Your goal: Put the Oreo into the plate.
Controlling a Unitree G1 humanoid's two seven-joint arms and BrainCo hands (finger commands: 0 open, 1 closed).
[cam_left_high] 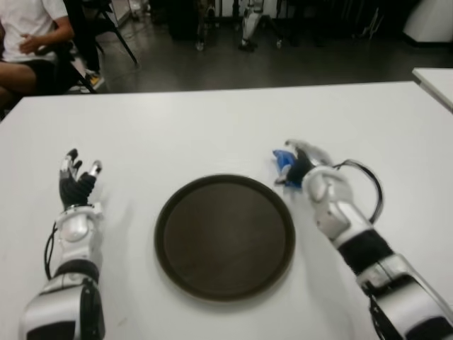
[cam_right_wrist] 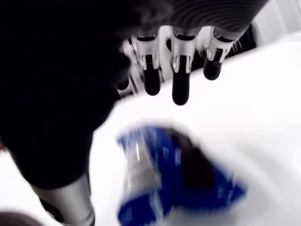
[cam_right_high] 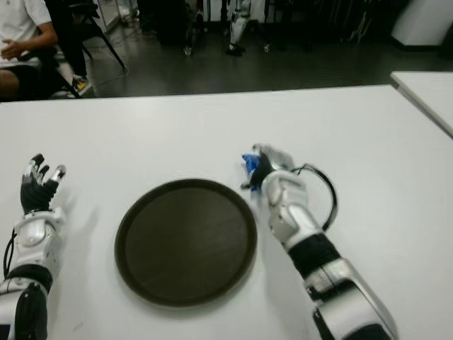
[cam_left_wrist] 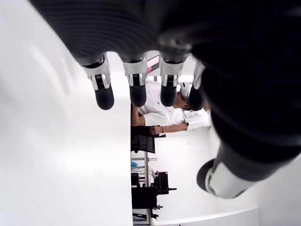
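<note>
The Oreo is a small blue packet lying on the white table, just beyond the far right rim of the round dark plate. My right hand reaches over the packet from the near right. In the right wrist view its fingers stretch straight out above the Oreo and are not curled round it, so the hand is open. My left hand shows to the left of the plate, fingers spread and holding nothing. Nothing lies in the plate.
A person sits beyond the table's far left corner. The corner of a second white table stands at the right. Chair and stand legs fill the dark floor behind.
</note>
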